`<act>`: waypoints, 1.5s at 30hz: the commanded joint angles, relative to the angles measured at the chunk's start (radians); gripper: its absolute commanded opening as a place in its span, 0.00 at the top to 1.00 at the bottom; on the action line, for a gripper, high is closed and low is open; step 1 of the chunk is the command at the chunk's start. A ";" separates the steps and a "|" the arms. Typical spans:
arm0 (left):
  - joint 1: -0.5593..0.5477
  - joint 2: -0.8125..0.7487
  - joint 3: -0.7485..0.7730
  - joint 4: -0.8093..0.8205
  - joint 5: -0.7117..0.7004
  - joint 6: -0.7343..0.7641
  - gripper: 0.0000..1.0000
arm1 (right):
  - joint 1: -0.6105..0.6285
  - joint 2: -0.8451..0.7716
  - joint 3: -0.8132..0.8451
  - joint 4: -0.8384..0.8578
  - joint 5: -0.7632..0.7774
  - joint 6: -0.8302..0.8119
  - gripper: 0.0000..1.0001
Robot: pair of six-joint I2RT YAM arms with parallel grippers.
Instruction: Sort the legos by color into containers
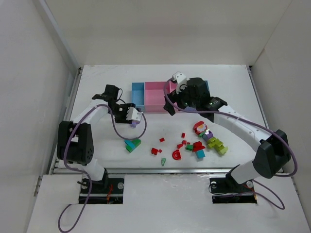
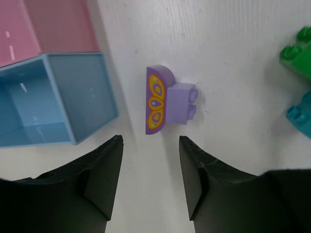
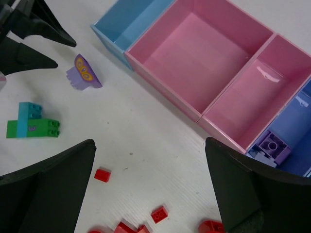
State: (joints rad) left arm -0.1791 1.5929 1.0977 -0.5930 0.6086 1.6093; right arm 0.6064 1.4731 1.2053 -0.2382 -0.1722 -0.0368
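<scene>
— So, what have you got hold of?

— Nothing. My left hand (image 2: 149, 141) is released, with only bare worktop (image 2: 233, 34) between its fingers. The purple piece (image 2: 165, 99) lies on its side just ahead of the fingertips. It is near the light blue bin (image 2: 111, 85) but not touching it.

— And what could go wrong?

— The gap looks barely wider than the piece to me. If I come down a little off centre, one finger could land on top and shove it against the bin wall, or flip it. I also think the curved printed face could slip out of a pinch.

— And your other side?

— My right hand (image 3: 149, 143) is released too, spread wide and empty, hanging by the pink bins (image 3: 194, 53). It is close to the purple-blue bin (image 3: 296, 121), where a purple brick (image 3: 269, 145) already lies. I judge this piece belongs there, so carrying it across risks my two arms meeting.

— Anything else?

— Letting go early could drop it into the light blue bin, which is the wrong colour.
</scene>
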 commanded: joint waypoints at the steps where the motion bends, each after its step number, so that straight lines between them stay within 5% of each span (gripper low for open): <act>1: 0.029 0.024 0.021 -0.105 -0.038 0.259 0.54 | 0.016 -0.011 0.051 0.059 -0.016 -0.014 0.00; 11: 0.029 0.117 0.011 -0.105 -0.056 0.414 0.54 | 0.056 -0.020 0.023 0.068 0.053 0.057 0.00; 23: -0.011 0.160 0.042 -0.054 -0.015 0.362 0.54 | 0.066 -0.010 0.023 0.068 0.043 0.066 0.00; 30: -0.039 0.179 0.044 -0.087 -0.006 0.320 0.65 | 0.066 0.009 0.033 0.068 0.043 0.066 0.00; 37: -0.039 0.179 0.034 -0.087 -0.029 0.308 0.98 | 0.066 0.018 0.033 0.068 0.043 0.048 0.00; 45: -0.057 0.170 0.059 -0.140 0.054 0.216 1.00 | 0.066 0.018 0.042 0.047 0.060 0.057 0.00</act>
State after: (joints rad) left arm -0.2214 1.7683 1.1301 -0.6426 0.6056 1.8778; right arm 0.6628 1.4986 1.2102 -0.2237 -0.1295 0.0196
